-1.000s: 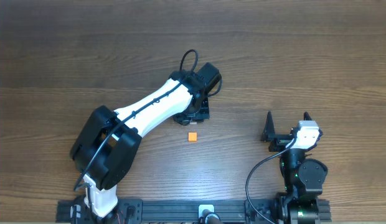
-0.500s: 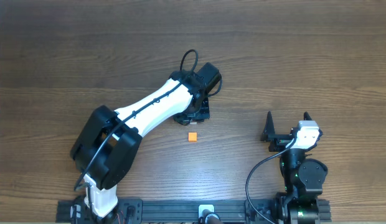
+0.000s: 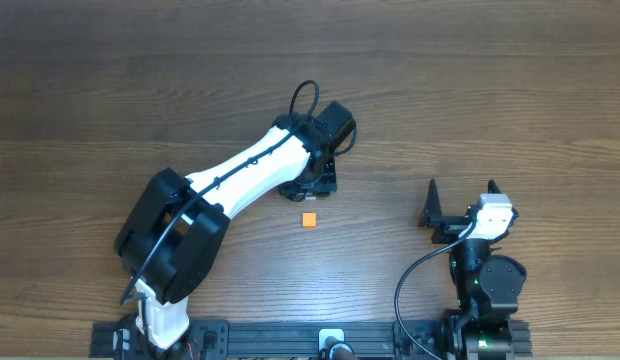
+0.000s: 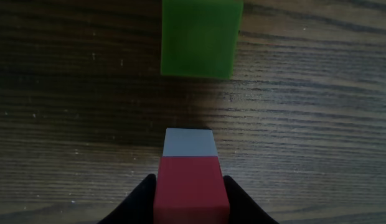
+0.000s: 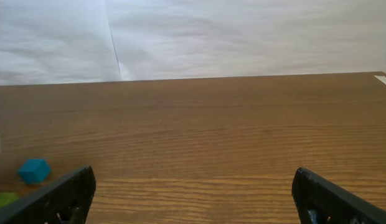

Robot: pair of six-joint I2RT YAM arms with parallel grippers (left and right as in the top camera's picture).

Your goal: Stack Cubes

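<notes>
Your left end effector (image 4: 188, 198) grips a smooth red cube (image 4: 191, 180); a square-edged green cube (image 4: 199, 37) sits upper centre on the wood-grain surface (image 4: 317, 124); your right end effector (image 5: 193, 179) gapes wide.

No readable text, label or number on any surface.

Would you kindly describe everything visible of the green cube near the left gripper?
The green cube is a plain, matte, evenly coloured block with straight edges, resting flat on the wooden table. Its far side is cut off by the frame. It sits apart from the red and grey block held in the left gripper; nothing else touches it.
</notes>
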